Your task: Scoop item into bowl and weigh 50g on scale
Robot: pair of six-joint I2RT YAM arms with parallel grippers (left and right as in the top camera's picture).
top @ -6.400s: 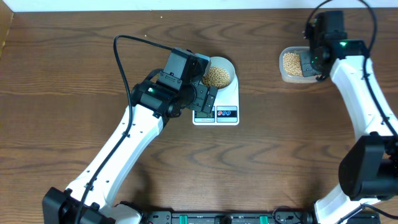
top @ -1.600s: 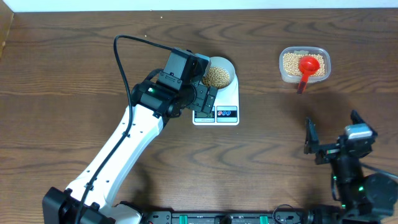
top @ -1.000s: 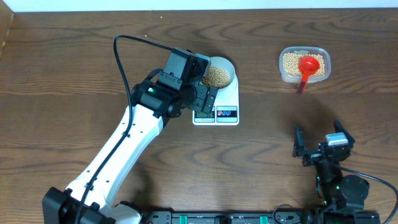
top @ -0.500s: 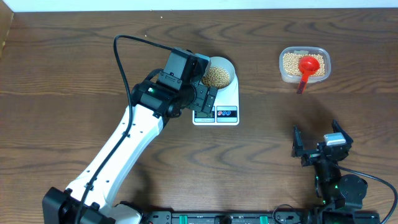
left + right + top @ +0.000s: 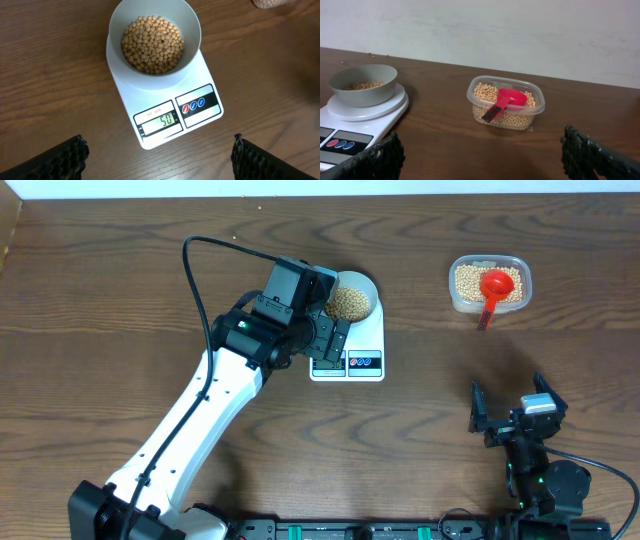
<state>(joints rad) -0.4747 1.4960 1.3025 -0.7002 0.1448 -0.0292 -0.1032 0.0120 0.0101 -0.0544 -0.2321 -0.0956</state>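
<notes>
Beans (image 5: 152, 44) fill the bowl (image 5: 192, 30), which sits on the scale (image 5: 195, 82) just ahead of the left fingers (image 5: 60, 157), centred between them (display (image 5: 161, 120) reads 50). Those fingers are spread wide, holding nothing. Right fingers (image 5: 372, 157) are spread too and empty. Ahead and between them on the desk (image 5: 445, 140) stands a tub (image 5: 532, 117) with a red scoop (image 5: 509, 99) lying in it.

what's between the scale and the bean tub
Nothing but bare table between the scale and the tub; the overhead view shows it, and the right wrist view agrees.
</notes>
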